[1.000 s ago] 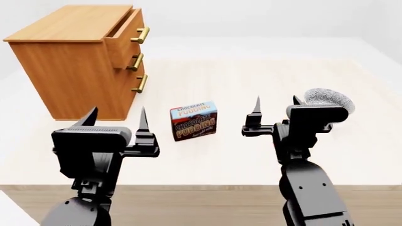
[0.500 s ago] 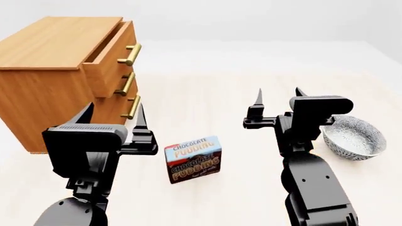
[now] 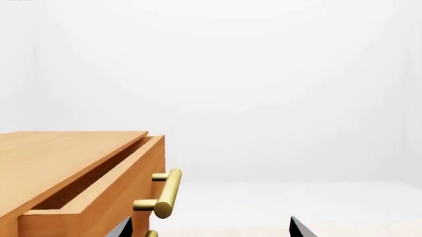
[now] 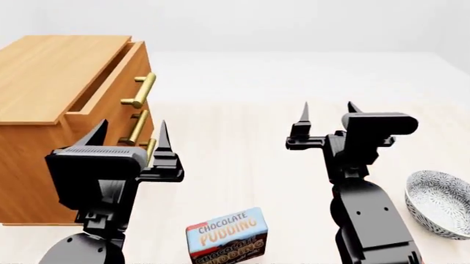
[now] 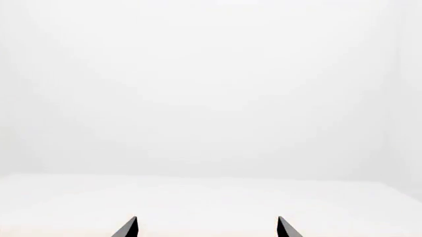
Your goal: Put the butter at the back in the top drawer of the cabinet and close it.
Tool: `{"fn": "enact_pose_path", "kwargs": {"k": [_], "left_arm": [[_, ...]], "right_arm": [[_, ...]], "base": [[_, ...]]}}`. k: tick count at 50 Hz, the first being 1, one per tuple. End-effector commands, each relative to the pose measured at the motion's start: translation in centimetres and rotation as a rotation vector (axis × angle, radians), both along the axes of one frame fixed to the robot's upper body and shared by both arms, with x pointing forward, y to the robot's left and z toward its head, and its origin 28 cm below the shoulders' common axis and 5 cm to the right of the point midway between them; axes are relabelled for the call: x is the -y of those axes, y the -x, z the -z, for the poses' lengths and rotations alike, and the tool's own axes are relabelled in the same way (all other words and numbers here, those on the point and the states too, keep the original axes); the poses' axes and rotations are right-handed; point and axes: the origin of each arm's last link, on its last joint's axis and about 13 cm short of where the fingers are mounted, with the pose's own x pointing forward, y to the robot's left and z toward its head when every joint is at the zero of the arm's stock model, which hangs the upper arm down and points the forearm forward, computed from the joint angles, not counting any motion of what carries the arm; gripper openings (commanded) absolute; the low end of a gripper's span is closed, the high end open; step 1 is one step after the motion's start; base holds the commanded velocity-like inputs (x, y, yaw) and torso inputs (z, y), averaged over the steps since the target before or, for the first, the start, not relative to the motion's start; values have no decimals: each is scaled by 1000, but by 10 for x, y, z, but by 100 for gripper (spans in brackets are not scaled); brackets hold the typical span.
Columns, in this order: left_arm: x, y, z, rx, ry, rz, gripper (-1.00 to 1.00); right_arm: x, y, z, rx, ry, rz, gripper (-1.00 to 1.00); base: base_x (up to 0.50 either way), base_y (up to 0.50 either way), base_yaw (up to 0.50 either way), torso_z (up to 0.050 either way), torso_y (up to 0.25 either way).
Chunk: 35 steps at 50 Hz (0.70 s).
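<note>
The orange-brown cabinet (image 4: 44, 82) stands at the left in the head view, its top drawer (image 4: 110, 93) pulled partly open, brass handle (image 4: 140, 91) showing. It also shows in the left wrist view (image 3: 59, 163) with the open top drawer (image 3: 112, 192). The butter is out of view. My left gripper (image 4: 129, 132) is open and empty, just in front of the cabinet's drawers. My right gripper (image 4: 327, 113) is open and empty above the table's middle. Only fingertips show in the wrist views, left (image 3: 209, 228) and right (image 5: 205, 227).
A blue-and-brown Chocolate Pudding box (image 4: 226, 236) stands at the near edge between my arms. A patterned grey bowl (image 4: 441, 203) sits at the right. The white table (image 4: 235, 154) stretches ahead to a white wall.
The view has advanced toward the cabinet: cabinet, pudding box and bowl have all slid nearer and lower in the head view. Both grippers stay open and empty.
</note>
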Motion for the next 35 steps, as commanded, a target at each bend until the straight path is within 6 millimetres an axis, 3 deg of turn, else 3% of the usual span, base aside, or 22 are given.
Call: {"fn": "enact_pose_path", "kwargs": {"k": [1, 17, 24, 35], "left_arm": [[0, 2, 0, 5, -1, 1, 100], [-3, 17, -24, 29, -3, 19, 100], [-7, 18, -50, 52, 1, 1, 100], [-11, 3, -98, -12, -43, -15, 100]], "right_arm": [[1, 4, -1, 21, -15, 13, 100], [2, 5, -2, 12, -12, 23, 100], [4, 6, -3, 13, -15, 26, 100], [5, 8, -3, 9, -16, 27, 100]], "base": [[0, 0, 0, 0, 0], [0, 0, 0, 0, 0], [0, 0, 0, 0, 0], [0, 0, 0, 0, 0]]}}
